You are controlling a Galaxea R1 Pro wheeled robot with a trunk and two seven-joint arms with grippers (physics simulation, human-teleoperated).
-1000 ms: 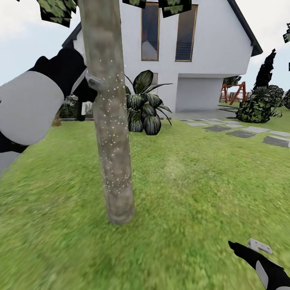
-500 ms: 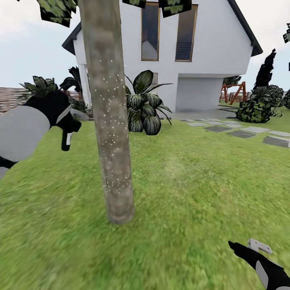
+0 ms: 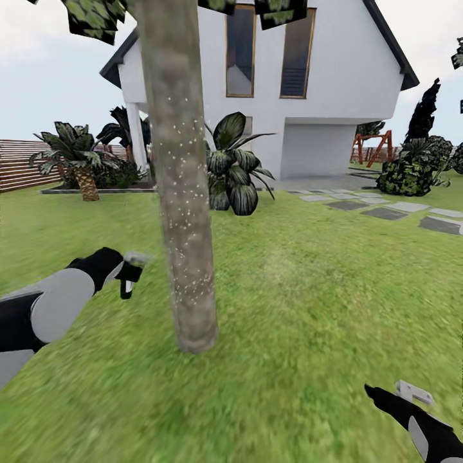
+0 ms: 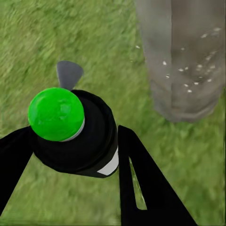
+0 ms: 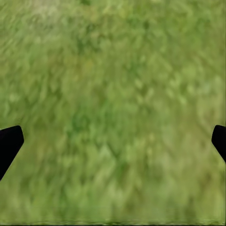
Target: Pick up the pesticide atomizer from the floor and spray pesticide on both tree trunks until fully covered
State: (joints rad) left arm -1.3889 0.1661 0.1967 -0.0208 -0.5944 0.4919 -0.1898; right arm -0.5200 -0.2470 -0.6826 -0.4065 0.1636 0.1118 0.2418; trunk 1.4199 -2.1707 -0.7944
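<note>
Atomizer: pesticide atomizer (image 4: 77, 134) sits clamped between the two black fingers (image 4: 141, 183) of the left gripper (image 3: 128, 273); dark body, green cap toward the wrist camera, white label patch on its side. In the head view it appears as a small dark bottle (image 3: 127, 281) hanging low over the grass, to the left of the trunk and apart from it.
Left gripper: closed on the atomizer, held low at the left of the head view, on a grey and black arm (image 3: 54, 305).
Trunk: tree trunk (image 3: 183, 193) stands upright in the lawn, pale grey-brown and mottled, dotted with small white specks over much of its height; specks also visible near its base in the left wrist view (image 4: 186, 56).
Canopy: blocky green leaves (image 3: 90, 16) at the top edge of the head view.
Right gripper: right gripper (image 3: 402, 399) low at the right corner of the head view; fingertips (image 5: 9, 143) set wide apart over bare grass, holding nothing.
Ground: green lawn (image 3: 308, 289) all around the trunk.
Surroundings: white house (image 3: 321, 83) behind the trunk, broad-leaved dark plant (image 3: 231, 167) before it, small palm (image 3: 80, 157) and slatted brown fence (image 3: 19, 164) at left, stepping stones (image 3: 386, 212) at right.
</note>
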